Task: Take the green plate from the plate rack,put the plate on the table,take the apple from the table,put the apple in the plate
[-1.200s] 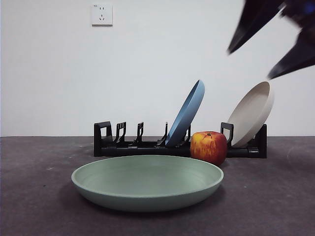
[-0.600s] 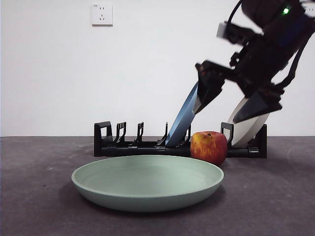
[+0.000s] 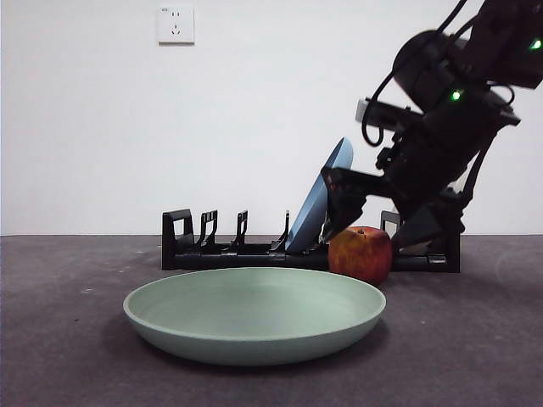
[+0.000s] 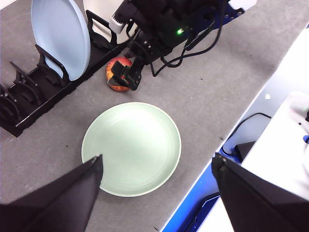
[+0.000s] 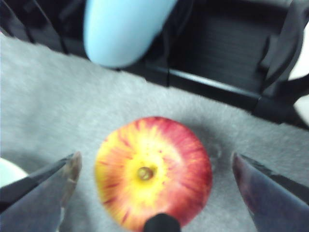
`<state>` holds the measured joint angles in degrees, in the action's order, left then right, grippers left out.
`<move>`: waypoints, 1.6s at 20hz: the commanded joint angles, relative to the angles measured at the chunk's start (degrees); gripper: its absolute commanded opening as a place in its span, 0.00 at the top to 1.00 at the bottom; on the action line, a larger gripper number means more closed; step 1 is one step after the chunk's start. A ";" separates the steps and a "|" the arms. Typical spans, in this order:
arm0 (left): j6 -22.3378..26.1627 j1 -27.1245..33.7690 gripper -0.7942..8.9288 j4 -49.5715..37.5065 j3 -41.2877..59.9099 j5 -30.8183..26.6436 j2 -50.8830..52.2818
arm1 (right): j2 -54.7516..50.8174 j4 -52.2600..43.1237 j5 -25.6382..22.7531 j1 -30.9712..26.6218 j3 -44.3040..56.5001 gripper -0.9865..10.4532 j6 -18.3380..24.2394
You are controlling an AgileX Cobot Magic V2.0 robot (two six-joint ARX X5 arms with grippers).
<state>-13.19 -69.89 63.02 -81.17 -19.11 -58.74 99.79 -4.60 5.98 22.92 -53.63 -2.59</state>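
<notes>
The right gripper (image 3: 377, 225) has dropped since half a second ago: then it hung up beside the top of the blue plate (image 3: 321, 202), and now its jaws stand spread wide on either side of the apple (image 3: 361, 253), just above it and not yet touching. In the right wrist view the apple (image 5: 153, 170) sits between the two open jaws with clear table on both sides. The arm now hides the beige plate that showed at the right end of the plate rack (image 3: 233, 252) a second ago.

Nothing else has moved. The apple rests on the table (image 3: 68, 339) just in front of the rack, right of the blue plate, which leans in its slot. The green plate (image 3: 254, 314) lies flat on the table, nearer than the apple and to its left, a little apart from it.

The left gripper (image 4: 157, 179) hangs high above the green plate (image 4: 131, 148), jaws wide apart and holding nothing.
</notes>
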 commanded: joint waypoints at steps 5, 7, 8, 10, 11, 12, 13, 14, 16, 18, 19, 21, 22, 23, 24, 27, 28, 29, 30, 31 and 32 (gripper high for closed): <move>-0.57 -0.15 0.53 0.11 0.11 -0.33 0.02 | 3.10 -2.60 -0.20 0.15 -0.55 0.47 -0.59; -0.57 -0.15 0.53 0.13 0.11 -0.31 0.02 | 3.26 -2.05 -0.11 0.15 -0.55 0.64 -0.63; -0.57 -0.15 0.53 0.13 0.11 -0.31 0.02 | 3.34 -1.57 -0.04 0.13 -0.55 0.71 -0.68; -0.57 -0.15 0.53 0.20 0.11 -0.33 0.02 | 3.52 -0.87 -0.02 0.13 -0.55 0.78 -1.05; -0.57 -0.15 0.53 0.22 0.11 -0.33 0.02 | 3.52 -0.94 -0.04 0.13 -0.55 0.84 -1.03; -0.57 -0.15 0.53 0.22 0.11 -0.33 0.02 | 3.52 -1.16 -0.04 0.13 -0.55 0.93 -1.01; -0.57 -0.15 0.53 0.35 0.11 -0.31 0.02 | 3.50 -1.38 -0.04 0.13 -0.55 0.93 -1.01; -0.57 -0.15 0.53 0.57 0.11 -0.33 0.02 | 3.34 -1.38 -0.04 0.15 -0.55 0.93 -1.01; -0.57 -0.15 0.53 1.22 0.11 -0.35 0.02 | 1.31 -0.74 0.04 0.33 -0.55 0.93 -1.01; -0.57 -0.15 0.53 1.53 0.11 -0.33 0.02 | -2.97 1.64 0.04 1.62 -0.55 0.93 -0.96; -0.57 -0.15 0.53 1.51 0.11 -0.33 0.02 | -5.75 3.56 0.04 2.64 -0.55 0.93 -0.98; -0.52 -0.15 0.53 1.53 0.11 -0.33 0.02 | -10.60 7.17 0.04 6.10 -0.55 0.93 -0.72; -0.37 -0.15 0.53 1.53 0.11 -0.31 0.02 | -12.24 8.61 0.04 8.46 -0.55 0.93 -0.70; -0.35 -0.15 0.53 1.53 0.11 -0.28 0.02 | -12.76 9.51 0.02 10.78 -0.55 0.93 -0.74; -0.35 -0.15 0.53 1.53 0.11 -0.26 0.02 | -12.70 10.51 -0.09 13.20 -0.55 0.93 -0.74; -0.33 -0.15 0.53 1.62 0.11 -0.22 0.02 | -9.42 10.97 -0.24 18.69 -0.52 0.93 -0.74; -0.33 -0.15 0.53 1.79 0.11 -0.22 0.02 | -8.20 10.93 -0.44 19.69 -0.52 0.93 -0.76; -0.35 -0.15 0.53 1.99 0.11 -0.22 0.02 | -6.80 10.91 -0.59 20.52 -0.52 0.93 -0.74; -0.33 -0.15 0.53 2.21 0.11 -0.22 0.02 | -5.49 10.91 -0.59 21.07 -0.52 0.93 -0.74; -0.33 -0.15 0.53 2.29 0.11 -0.22 0.02 | -4.15 10.91 -0.61 21.46 -0.52 0.93 -0.74; -0.35 -0.15 0.53 2.29 0.11 -0.22 0.02 | -2.89 10.91 -1.07 21.90 -0.52 0.93 -0.70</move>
<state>-13.17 -69.89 65.32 -81.17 -19.27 -58.74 96.44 6.87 4.95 44.77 -54.30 -3.20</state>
